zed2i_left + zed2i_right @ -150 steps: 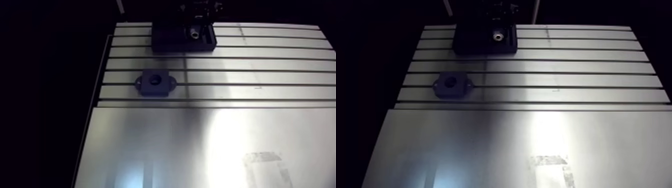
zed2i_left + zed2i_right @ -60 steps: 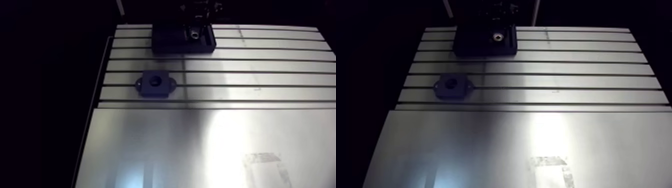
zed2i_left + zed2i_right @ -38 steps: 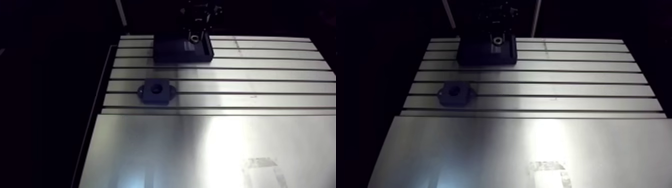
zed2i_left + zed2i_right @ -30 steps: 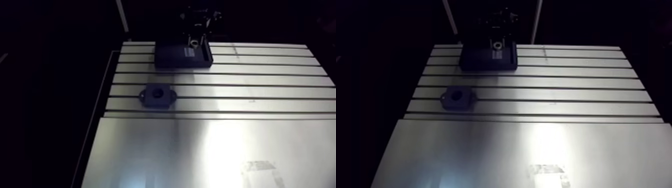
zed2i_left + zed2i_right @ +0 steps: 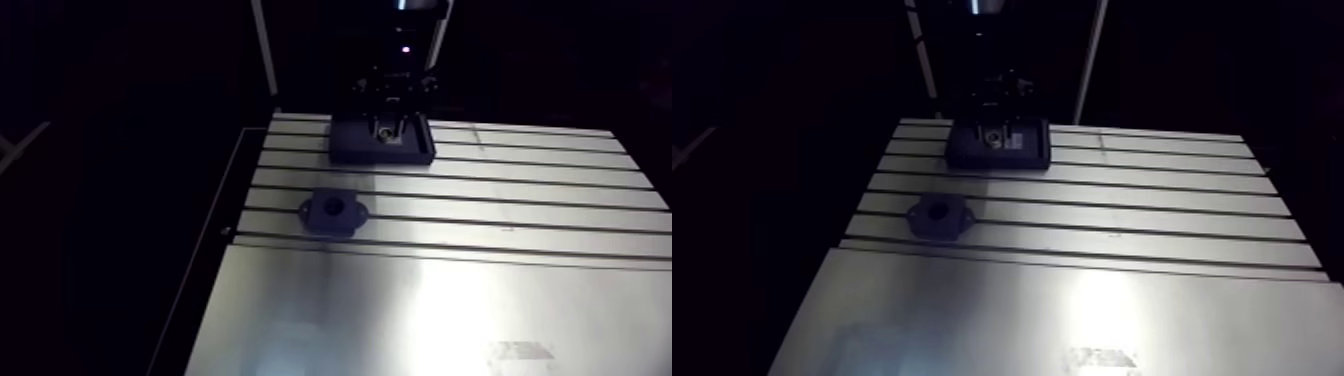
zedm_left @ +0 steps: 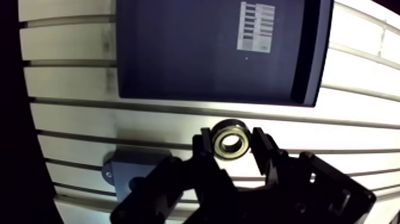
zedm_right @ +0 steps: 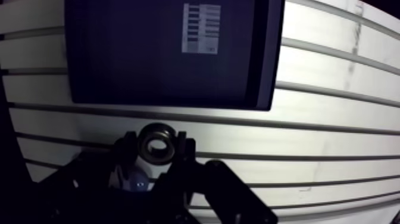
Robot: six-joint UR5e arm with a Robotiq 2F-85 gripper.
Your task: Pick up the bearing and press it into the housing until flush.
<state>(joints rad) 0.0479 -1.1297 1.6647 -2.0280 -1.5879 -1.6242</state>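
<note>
Gripper [image 6: 231,145] pinching the bearing [image 6: 231,126]: both fingers [image 6: 204,145] pressed on the ring's outer rim, one each side, bore facing the wrist camera. The bearing is a small metal ring, held in the fingertips and not resting on anything. In the wrist view it shows against bare slats of the slotted table [image 5: 520,300], just outside the near edge of the dark blue tray [image 6: 196,53]. The tray lies flat ahead of the gripper, with a white printed label [image 6: 256,26] near one corner; its text is too small to read. The housing [image 5: 333,209], a dark block with side ears and a round bore facing up, sits on the slats apart from the tray. In the wrist view it is partly hidden behind one finger's base. In the arm view the gripper hangs over the tray end of the table
</note>
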